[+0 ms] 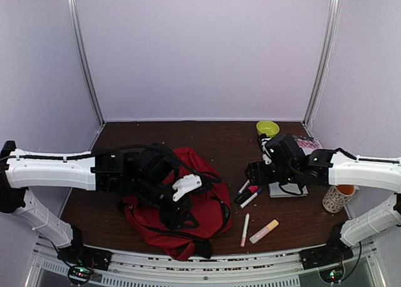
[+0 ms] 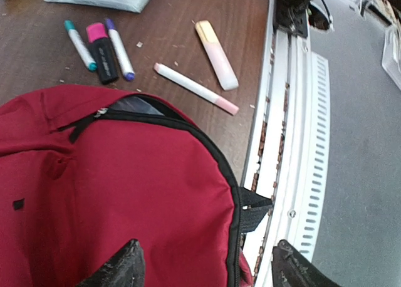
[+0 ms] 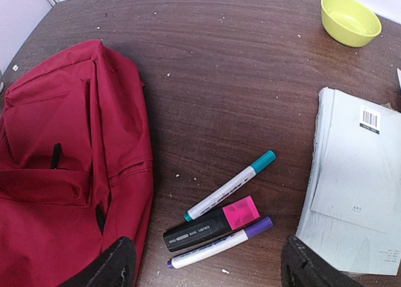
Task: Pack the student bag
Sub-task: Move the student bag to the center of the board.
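The student bag [image 1: 200,215], dark red with black zips and straps, lies at the near left of the table. Its main zip [image 2: 135,114] gapes a little in the left wrist view, with something grey-blue inside. My left gripper [image 2: 210,268] hovers open over the bag's [image 2: 125,193] near edge, gripping nothing. My right gripper [image 3: 207,265] is open above three pens: a teal marker [image 3: 230,185], a black highlighter with a pink cap [image 3: 210,224] and a purple marker [image 3: 219,243]. These lie just right of the bag [image 3: 56,174].
A pink-tipped white marker [image 1: 245,229] and a pastel yellow-pink highlighter [image 1: 264,231] lie near the front edge. A pale notebook [image 3: 354,187] sits right of the pens. A green bowl [image 1: 267,128] stands at the back. A patterned cup [image 1: 338,198] is at the far right.
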### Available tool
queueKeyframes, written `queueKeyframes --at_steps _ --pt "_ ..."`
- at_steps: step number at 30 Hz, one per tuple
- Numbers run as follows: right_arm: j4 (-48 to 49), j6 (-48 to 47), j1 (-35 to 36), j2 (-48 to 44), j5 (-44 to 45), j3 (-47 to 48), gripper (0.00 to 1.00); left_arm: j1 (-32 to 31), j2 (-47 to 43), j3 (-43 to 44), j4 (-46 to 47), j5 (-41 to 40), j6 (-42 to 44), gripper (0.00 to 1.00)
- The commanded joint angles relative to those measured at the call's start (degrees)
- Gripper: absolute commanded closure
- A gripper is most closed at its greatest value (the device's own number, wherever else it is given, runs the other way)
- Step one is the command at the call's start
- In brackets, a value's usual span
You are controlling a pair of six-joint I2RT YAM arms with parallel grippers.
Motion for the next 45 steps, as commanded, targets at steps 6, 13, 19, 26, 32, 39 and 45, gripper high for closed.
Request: queueKeyframes --at_steps 6,13,19,26,32,39,45 --pt "2.57 2.24 -0.41 -1.48 2.11 -2.44 0.2 -5.91 7.35 3.63 -5.89 -4.46 3.58 0.28" --pt "2.32 1.86 -0.43 -1.03 2.13 -2.35 0.2 -11.47 13.42 5.72 -8.92 -18.34 4.99 0.28" --pt "1.25 1.19 -0.74 -1.52 3.41 -1.8 0.2 -11.29 16.95 5.68 -5.88 -29.61 5.22 0.52" --pt "0.21 0.36 -1.2 -2.02 4.04 -1.23 0.19 -5.93 20.05 5.11 -3.74 -33.41 4.15 0.71" --pt "0.34 0.14 -1.52 -1.67 3.95 -1.16 0.19 -1.33 19.86 5.26 -1.5 -32.8 1.89 0.71" --pt "-0.6 -0.52 -1.81 -2.55 5.03 -1.29 0.19 -0.18 17.62 6.02 0.42 -28.87 0.53 0.63" --pt "-1.17 -0.76 -1.83 -5.06 6.72 -1.83 0.19 -0.18 11.65 5.32 1.39 -26.59 0.63 0.35"
